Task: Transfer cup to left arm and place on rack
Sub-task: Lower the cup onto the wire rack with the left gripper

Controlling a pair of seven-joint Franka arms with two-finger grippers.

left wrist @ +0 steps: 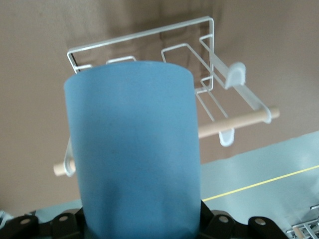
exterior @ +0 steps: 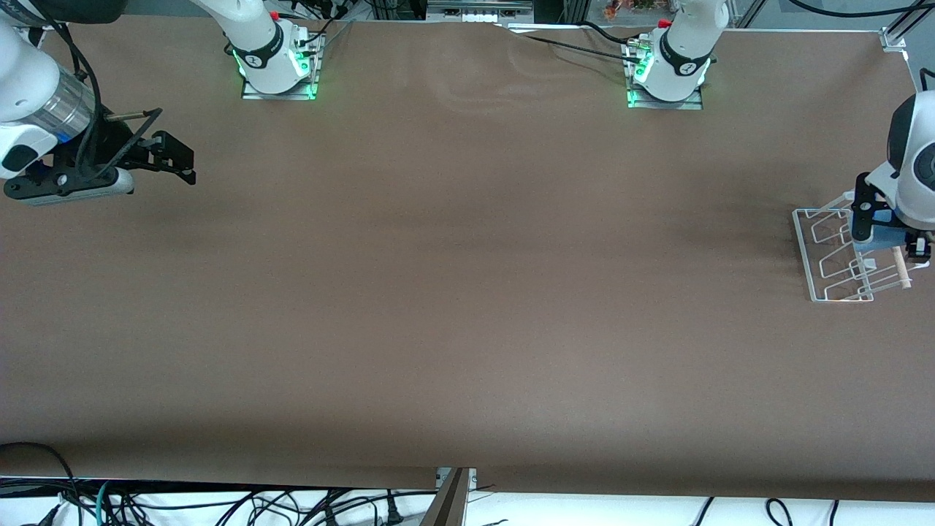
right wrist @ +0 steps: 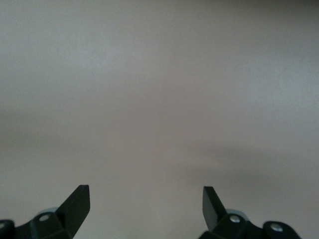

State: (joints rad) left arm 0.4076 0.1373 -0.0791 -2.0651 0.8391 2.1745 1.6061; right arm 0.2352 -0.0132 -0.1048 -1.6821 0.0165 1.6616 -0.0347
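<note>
Left pincer [exterior: 891, 234], closed on the light-blue cup [left wrist: 134, 154], hangs directly over the wire rack [exterior: 825, 256] and its wooden rod [left wrist: 234, 122] at the desk [exterior: 467, 292] end. Right pincer [exterior: 172, 157], jaws spread wide and empty, waits over bare desk.

Brown worktop [exterior: 453, 292]; black cables [exterior: 219, 508] on the floor under its camera-side edge; yellow floor line [left wrist: 259, 183].
</note>
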